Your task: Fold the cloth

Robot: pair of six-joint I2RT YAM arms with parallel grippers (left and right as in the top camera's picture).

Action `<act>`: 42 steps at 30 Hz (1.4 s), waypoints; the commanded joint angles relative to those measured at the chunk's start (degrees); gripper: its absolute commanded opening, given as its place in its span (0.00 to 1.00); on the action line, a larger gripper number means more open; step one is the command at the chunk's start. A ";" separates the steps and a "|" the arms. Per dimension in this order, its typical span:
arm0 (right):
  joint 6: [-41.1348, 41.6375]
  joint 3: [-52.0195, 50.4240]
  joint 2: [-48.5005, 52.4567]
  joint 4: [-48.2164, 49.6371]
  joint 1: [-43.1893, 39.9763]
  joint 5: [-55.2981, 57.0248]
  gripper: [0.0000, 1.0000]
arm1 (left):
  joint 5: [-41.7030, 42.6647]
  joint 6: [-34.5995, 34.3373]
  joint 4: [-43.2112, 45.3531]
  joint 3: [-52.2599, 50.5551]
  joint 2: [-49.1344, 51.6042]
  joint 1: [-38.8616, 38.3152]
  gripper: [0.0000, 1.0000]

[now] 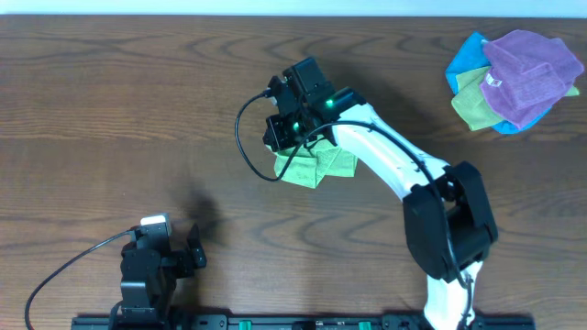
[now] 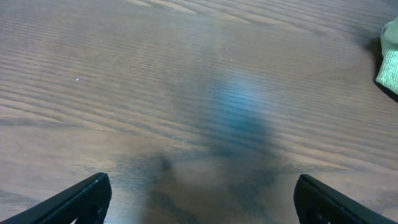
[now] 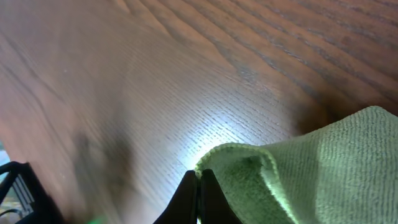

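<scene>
The right claw (image 3: 199, 190) is pinched shut on the cloth (image 3: 311, 174) at its rolled edge, the rest bunched just behind it; its arm stretches forward over the table (image 3: 186, 74). The left claw (image 2: 199, 199) gapes wide, well apart.

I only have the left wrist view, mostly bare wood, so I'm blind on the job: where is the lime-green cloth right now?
Observer: The cloth lies bunched near the middle of the table.
Operator: Does the right claw have it?
Observer: Yes, the right claw is shut on a hemmed edge of the cloth.
Operator: Anything else lying around?
Observer: A heap at the far right corner: a purple cloth on top of a blue cloth and a second green cloth.
</scene>
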 commanded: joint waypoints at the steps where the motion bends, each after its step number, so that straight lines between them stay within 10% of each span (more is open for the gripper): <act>1: -1.07 0.98 0.55 0.44 -0.26 -0.44 0.01 | -0.02 0.81 -1.01 -0.79 -0.37 -0.20 0.95; 22: 3.41 5.40 1.66 12.76 1.84 -14.16 0.02 | -0.02 0.79 -1.01 -0.79 -0.37 -0.20 0.95; 24: 3.41 5.40 2.54 13.31 2.16 -15.80 0.25 | -0.02 0.81 -1.01 -0.79 -0.37 -0.20 0.95; 26: 3.39 5.40 3.67 14.82 2.71 -17.99 0.99 | -0.02 0.81 -1.01 -0.79 -0.37 -0.20 0.95; 35: 3.39 5.40 4.39 13.46 2.62 -17.81 0.99 | -0.02 0.81 -1.01 -0.79 -0.37 -0.20 0.95; 42: -6.29 5.42 -0.42 -6.95 0.83 -2.14 0.99 | -0.02 0.81 -1.01 -0.79 -0.37 -0.20 0.95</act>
